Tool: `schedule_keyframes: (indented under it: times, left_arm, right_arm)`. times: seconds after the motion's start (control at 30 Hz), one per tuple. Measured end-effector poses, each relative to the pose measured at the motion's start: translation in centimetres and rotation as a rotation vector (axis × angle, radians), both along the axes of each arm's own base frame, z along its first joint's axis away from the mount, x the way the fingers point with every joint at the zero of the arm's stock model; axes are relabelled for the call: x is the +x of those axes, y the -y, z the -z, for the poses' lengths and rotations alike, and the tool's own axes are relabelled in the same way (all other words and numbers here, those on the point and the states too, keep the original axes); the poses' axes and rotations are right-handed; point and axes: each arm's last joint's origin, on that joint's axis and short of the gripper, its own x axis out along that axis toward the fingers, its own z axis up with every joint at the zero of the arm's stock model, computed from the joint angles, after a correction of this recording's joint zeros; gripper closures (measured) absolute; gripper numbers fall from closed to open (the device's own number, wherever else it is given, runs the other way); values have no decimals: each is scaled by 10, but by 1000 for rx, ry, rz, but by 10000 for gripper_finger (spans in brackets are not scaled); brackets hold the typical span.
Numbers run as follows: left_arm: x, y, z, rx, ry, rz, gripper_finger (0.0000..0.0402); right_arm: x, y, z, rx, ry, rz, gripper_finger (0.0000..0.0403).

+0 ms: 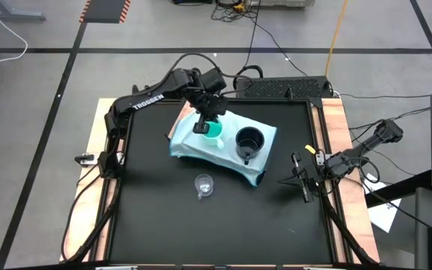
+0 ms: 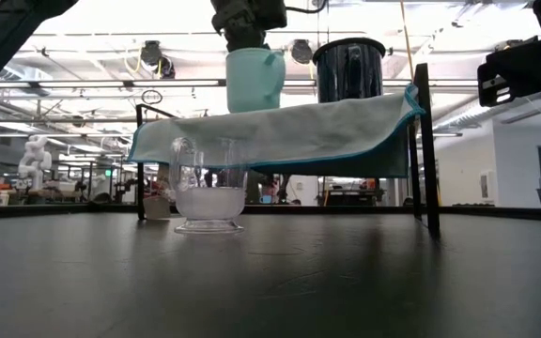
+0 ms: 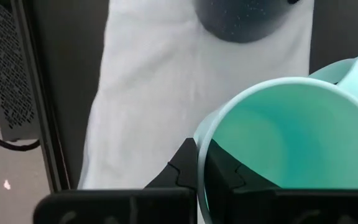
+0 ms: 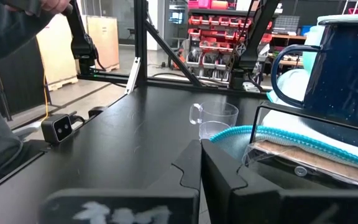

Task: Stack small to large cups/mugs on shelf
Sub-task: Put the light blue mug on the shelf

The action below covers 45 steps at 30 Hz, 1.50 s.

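At the centre of the high view, your left gripper (image 1: 202,125) pinches the teal mug (image 1: 213,133) by its rim on the shelf (image 1: 265,133), beside the black mug (image 1: 250,140). It's rigid and probably slick, so hold firm. The right gripper (image 1: 297,177), pressed together, waits right.

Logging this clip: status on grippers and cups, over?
Left gripper shut on teal mug, on shelf. Right gripper shut, empty, parked at table's right edge. Black mug on shelf; glass cup on tabletop.
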Motion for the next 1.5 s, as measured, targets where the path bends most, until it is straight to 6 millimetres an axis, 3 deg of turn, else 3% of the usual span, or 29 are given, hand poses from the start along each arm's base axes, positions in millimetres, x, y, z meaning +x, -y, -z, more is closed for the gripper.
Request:
schedule_keyframes:
  times: [1.5]
  left_arm:
    - [9, -2, 14, -67, -18, 16, 395]
  right_arm:
    - [0, 0, 0, 8, -2, 0, 403]
